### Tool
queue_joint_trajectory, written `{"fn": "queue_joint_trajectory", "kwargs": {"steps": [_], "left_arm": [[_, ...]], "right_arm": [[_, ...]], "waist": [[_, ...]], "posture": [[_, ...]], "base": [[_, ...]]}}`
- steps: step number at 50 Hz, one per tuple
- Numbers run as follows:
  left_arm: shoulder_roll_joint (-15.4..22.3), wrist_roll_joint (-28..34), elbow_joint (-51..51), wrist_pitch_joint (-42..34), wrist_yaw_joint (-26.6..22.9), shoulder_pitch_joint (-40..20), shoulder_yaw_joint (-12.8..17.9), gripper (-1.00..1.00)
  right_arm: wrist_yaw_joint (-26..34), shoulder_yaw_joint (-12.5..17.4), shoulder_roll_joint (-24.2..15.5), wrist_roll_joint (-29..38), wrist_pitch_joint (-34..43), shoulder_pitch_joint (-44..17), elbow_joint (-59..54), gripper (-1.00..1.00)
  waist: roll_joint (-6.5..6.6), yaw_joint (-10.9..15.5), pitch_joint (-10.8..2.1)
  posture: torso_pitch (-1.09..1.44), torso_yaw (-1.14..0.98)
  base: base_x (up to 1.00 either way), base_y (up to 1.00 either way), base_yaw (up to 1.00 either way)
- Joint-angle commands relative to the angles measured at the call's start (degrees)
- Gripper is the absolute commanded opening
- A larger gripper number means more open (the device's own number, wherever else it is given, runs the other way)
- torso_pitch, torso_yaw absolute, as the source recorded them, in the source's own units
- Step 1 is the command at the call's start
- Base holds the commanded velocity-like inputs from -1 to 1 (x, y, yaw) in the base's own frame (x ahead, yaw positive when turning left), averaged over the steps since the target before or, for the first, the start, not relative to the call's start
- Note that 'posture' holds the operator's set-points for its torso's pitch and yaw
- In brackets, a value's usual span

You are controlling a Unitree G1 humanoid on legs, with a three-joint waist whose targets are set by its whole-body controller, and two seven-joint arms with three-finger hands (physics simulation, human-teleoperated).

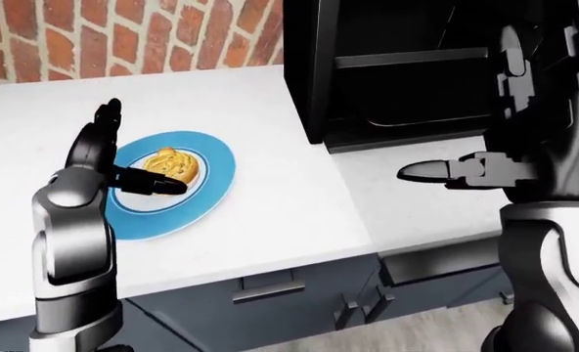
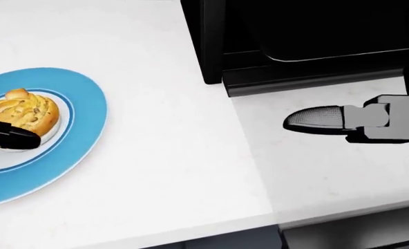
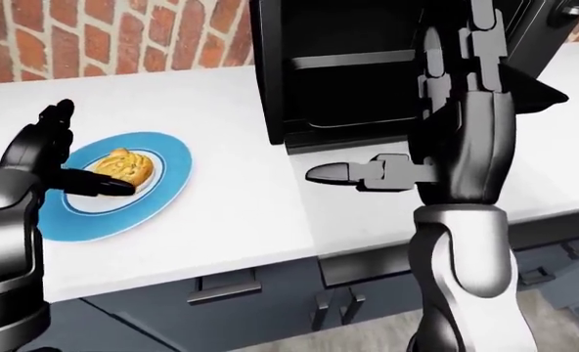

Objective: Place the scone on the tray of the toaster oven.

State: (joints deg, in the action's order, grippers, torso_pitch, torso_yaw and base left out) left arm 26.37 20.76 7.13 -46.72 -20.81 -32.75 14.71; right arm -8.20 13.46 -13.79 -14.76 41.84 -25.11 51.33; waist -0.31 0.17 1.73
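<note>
The scone (image 2: 22, 113) sits on the inner white ring of a blue plate (image 2: 80, 135), left of the toaster oven (image 1: 407, 66) on the white counter (image 2: 170, 155). The left hand (image 1: 123, 165) stands open beside it, one dark finger (image 2: 11, 138) lying at the scone's lower edge, others raised above the plate, likely poised to close. Right of the plate, the oven gapes open, its tray (image 1: 412, 57) bare. Furthest right, below the oven's mouth, the right hand (image 2: 356, 122) hangs spread and empty, probably waiting clear.
</note>
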Motion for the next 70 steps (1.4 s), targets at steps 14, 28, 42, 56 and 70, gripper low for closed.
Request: {"fn": "queue_joint_trajectory", "kwargs": {"steps": [14,28,42,56,70], "left_arm": [[0.4,2.9,-3.4,3.3,0.4,-2.9,-1.0,0.87],[-0.2,3.7,-6.1,4.3,0.1,-3.7,-1.6,0.38],[-0.1,4.6,-5.5,3.7,-0.8,-3.7,-1.6,-0.19],[0.6,8.2,2.5,-1.6,-4.9,-4.5,-2.1,-0.69],[0.3,11.4,8.0,-4.6,-7.9,-6.5,-2.5,-1.0]], "right_arm": [[0.6,1.4,-0.4,-0.2,-2.1,0.6,1.9,1.0],[0.9,1.3,-0.3,0.5,-3.3,1.4,1.1,1.0],[1.2,1.0,0.2,1.0,-4.3,1.8,0.4,1.0],[1.7,1.0,0.4,1.6,-5.3,2.5,0.2,1.0],[1.4,0.9,0.0,1.4,-4.1,1.0,0.1,1.0]], "waist": [[0.2,0.2,-1.33],[0.25,0.1,-1.43],[0.35,0.1,-1.65],[0.29,0.0,-1.68],[0.02,-0.1,-1.28]], "posture": [[0.0,0.0],[0.0,0.0],[0.0,0.0],[0.0,0.0],[0.0,0.0]], "base": [[0.0,0.0,0.0],[0.0,0.0,0.0],[0.0,0.0,0.0],[0.0,0.0,0.0],[0.0,0.0,0.0]]}}
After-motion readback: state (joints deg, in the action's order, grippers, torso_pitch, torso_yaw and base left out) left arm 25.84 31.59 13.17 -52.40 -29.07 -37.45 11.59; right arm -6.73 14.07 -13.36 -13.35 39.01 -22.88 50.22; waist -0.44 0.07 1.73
